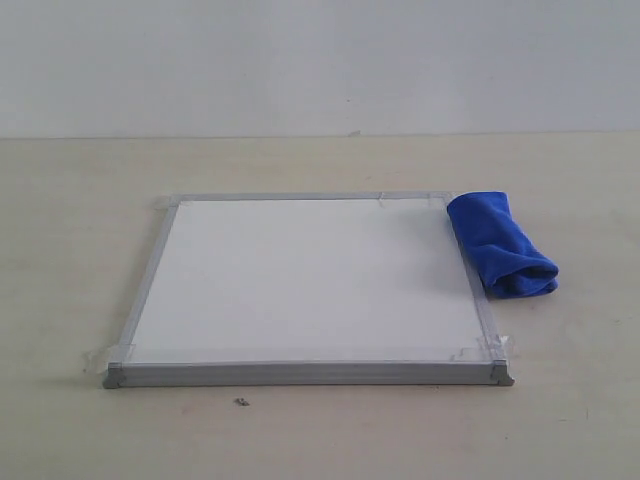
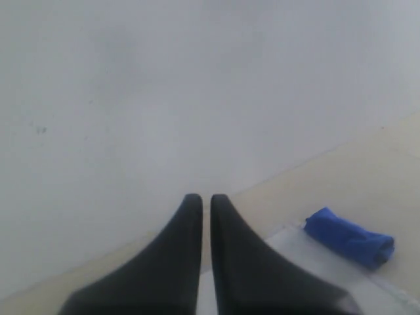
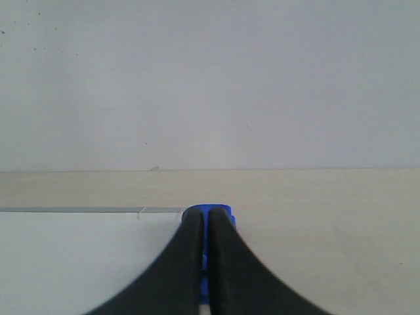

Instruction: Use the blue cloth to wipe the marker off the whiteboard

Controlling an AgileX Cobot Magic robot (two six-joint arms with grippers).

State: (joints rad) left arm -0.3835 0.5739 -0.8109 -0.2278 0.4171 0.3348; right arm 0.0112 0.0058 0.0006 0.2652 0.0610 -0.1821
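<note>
Whiteboard (image 1: 310, 275) flat on table (image 1: 80, 200), corners taped; no marker discernible on it in any view. Blue cloth (image 1: 500, 245) bunched at the far right corner, touching the frame. Left gripper (image 2: 205, 200) and right gripper (image 3: 205, 213): jaws nearly together, empty. Risks: unopened jaws would shove the cloth off rather than pinch it; wiping blind may miss faint marks

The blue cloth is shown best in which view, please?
Exterior view: the blue cloth shows whole and sharp. The left wrist view shows it small and blurred; the right wrist view, mostly behind the right gripper.
</note>
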